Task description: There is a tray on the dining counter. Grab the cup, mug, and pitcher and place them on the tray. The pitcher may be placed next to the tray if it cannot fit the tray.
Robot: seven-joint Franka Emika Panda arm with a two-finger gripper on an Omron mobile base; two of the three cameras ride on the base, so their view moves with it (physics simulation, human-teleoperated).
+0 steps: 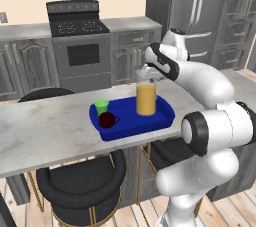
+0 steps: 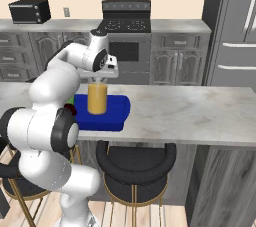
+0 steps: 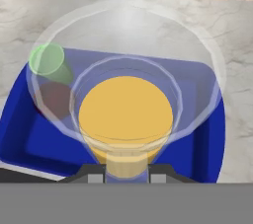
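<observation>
Three vessels: cup (image 1: pixel 101 105), mug (image 1: pixel 107 119) are seen on tray (image 1: pixel 162 120), pitcher held above it.
Gripper (image 1: pixel 145 77): clamped on pitcher handle, directly above it.
Pitcher axis: upright.

My rig's arm, looks-wise: glossy white and chunky

From my base cams I see a glossy white, rounded-shell robot arm (image 1: pixel 210 121) built of fat tubular segments, with dark black bands ringing each joint like collars. The wrist end carries a flat light-grey block. On my hand cam, the small dark-grey two-finger gripper (image 3: pixel 127 177) shows two squared, pale-faced tips.
</observation>
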